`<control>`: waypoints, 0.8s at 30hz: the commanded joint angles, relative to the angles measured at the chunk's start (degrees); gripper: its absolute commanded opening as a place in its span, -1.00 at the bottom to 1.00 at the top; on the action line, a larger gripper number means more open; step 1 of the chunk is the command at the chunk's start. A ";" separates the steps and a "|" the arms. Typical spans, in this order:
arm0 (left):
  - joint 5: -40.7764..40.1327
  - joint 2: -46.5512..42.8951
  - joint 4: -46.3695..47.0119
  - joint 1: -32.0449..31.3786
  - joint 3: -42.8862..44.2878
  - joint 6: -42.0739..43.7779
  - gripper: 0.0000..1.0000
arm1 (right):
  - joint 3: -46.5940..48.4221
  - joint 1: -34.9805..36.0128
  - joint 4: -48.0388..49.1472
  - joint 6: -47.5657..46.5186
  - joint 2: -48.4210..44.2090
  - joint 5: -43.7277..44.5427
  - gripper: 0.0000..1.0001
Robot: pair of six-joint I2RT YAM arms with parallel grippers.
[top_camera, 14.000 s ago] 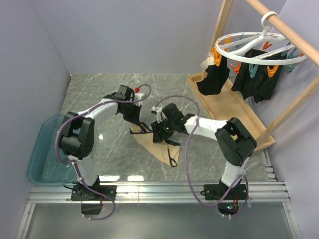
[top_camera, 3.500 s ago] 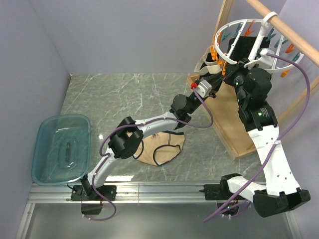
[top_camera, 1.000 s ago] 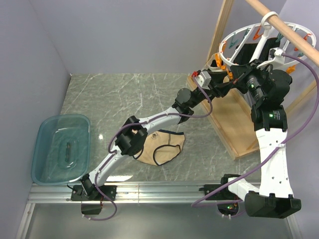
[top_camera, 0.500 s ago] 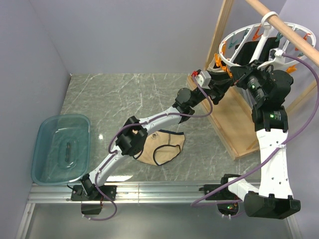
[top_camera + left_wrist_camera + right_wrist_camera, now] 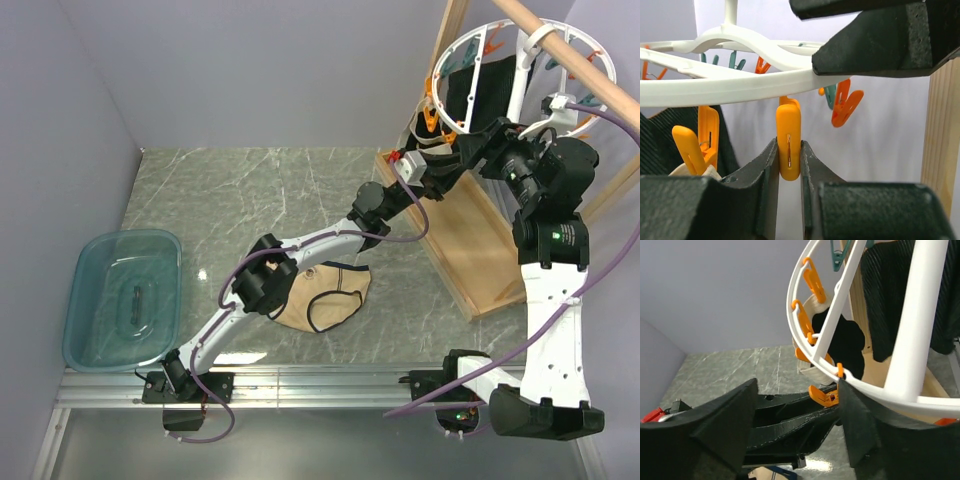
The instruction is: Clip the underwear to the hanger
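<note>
Left gripper [image 5: 788,150] pinched narrow, right gripper [image 5: 797,395] spread.

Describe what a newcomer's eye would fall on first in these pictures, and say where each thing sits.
The white round hanger stands out first, tipped up steeply beside the wooden rod at the top right. Close up, the left hand pinches an orange clip hanging from the hanger's rim. The tan underwear lies flat and alone on the marble table near the middle.

Hanger [image 5: 920,315] rim, orange clip [image 5: 789,140] and black garments [image 5: 890,300] crowd the rack corner. Wooden post [image 5: 452,30] flanks it. Passage lies between bin [image 5: 100,330] and underwear [image 5: 325,295].
</note>
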 commanded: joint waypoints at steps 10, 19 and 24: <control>2.58 -6.38 1.65 -0.66 -2.56 1.34 -0.99 | 1.49 -0.48 -4.95 -6.58 -1.58 5.29 0.64; 3.19 -7.43 1.39 -0.66 -3.52 1.43 -0.99 | -0.53 -0.48 -4.51 -5.01 -1.23 2.82 0.51; 3.90 -8.05 1.47 -0.66 -4.41 1.43 -0.99 | -3.95 -0.39 2.07 -2.89 -2.45 3.00 0.48</control>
